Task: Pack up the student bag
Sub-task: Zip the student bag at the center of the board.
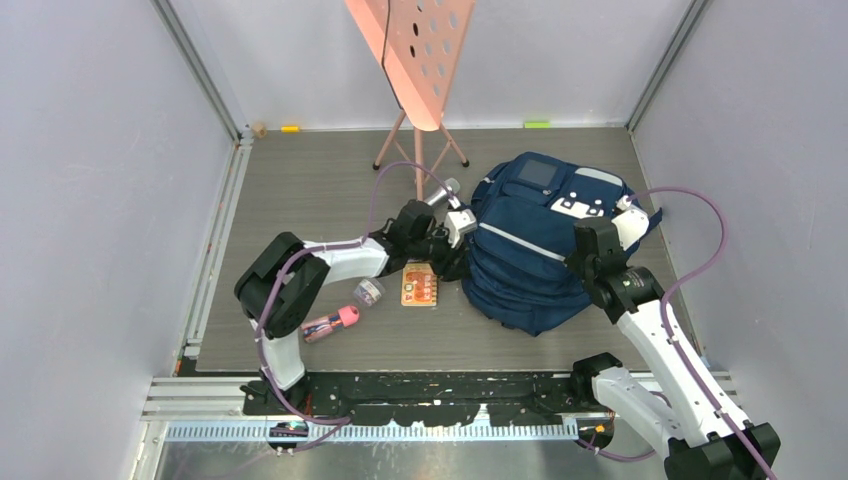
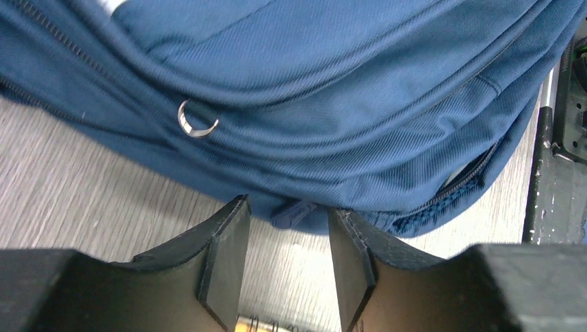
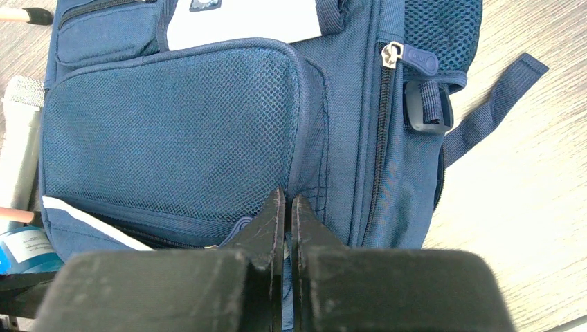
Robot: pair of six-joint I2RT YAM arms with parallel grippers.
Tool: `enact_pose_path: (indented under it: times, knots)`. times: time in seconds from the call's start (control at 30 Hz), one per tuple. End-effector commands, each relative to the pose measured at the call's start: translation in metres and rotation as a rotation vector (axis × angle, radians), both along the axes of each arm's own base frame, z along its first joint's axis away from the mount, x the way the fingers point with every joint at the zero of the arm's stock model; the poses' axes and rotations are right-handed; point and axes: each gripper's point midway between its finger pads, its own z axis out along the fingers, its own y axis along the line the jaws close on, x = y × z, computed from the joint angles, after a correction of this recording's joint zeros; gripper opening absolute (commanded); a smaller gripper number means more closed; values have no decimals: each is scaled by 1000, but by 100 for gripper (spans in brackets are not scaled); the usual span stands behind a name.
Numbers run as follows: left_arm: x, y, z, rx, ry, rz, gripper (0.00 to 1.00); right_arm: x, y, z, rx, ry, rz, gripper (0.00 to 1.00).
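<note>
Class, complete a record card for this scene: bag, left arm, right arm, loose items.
Bag: student bag, navy, lying on the table.
Left arm: left gripper open, jaws either side of the bag's blue zip pull.
Right arm: right gripper shut, tips against the bag's mesh pocket.
Loose items: orange card, small jar, pink object, left of the bag.

- No text, brand or number was readable in any view.
- A pale blue and white label (image 3: 24,250) beside the large navy blue fabric backpack (image 3: 180,124) carried print too blurred to read.
- A flat orange card (image 1: 420,284) bore illegible dark marks.
</note>
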Motion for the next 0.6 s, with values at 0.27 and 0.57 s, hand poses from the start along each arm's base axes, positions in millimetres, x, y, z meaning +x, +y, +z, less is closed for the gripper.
enact_pose_path:
  times: [0.27, 0.57]
  knots:
    - [-6, -30, 6, 3, -48, -75, 16, 15, 5, 38, 14, -129, 16, 0]
    - [-25, -19, 1, 27, -16, -29, 0, 13, 1, 34, -1, -125, 1, 0]
